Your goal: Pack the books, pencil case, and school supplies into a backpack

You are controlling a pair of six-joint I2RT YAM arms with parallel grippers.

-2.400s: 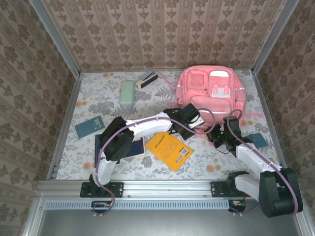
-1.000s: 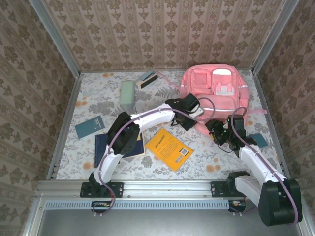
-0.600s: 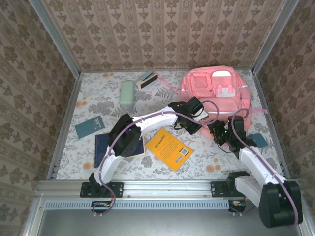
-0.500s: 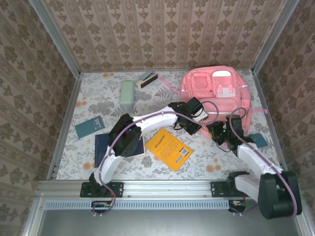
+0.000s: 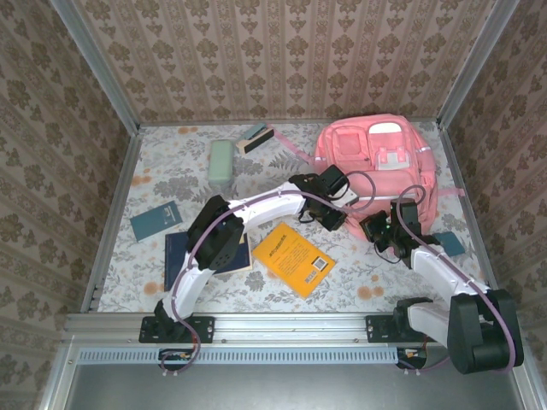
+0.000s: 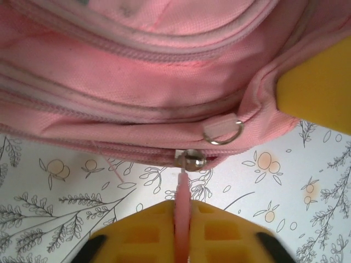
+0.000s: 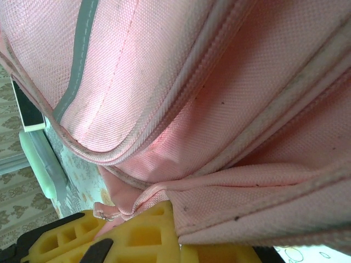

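The pink backpack [image 5: 376, 162] lies flat at the back right of the table. At its near edge my left gripper [image 5: 335, 219] is shut on the pink zipper pull [image 6: 182, 219], just below the metal slider [image 6: 190, 159] of the closed zipper. Right beside it, my right gripper [image 5: 374, 227] is shut on a fold of backpack fabric [image 7: 230, 197] between its yellow fingers [image 7: 142, 230]. The orange-yellow book [image 5: 294, 259] lies near the middle. A navy book [image 5: 205, 256] lies partly under the left arm. The teal booklet [image 5: 155, 220] sits at the left. The mint pencil case [image 5: 221, 161] and the stapler-like block [image 5: 256, 137] lie at the back.
A dark teal flat item [image 5: 448, 243] lies by the right arm's forearm. Metal rails border the table on the left [image 5: 115, 213] and right [image 5: 466, 205], with wallpapered walls behind. Open flowered cloth lies between the orange-yellow book and the pencil case.
The right gripper has shut on the backpack's near edge. The left gripper keeps hold of the zipper pull, and the backpack has shifted a little to the right.
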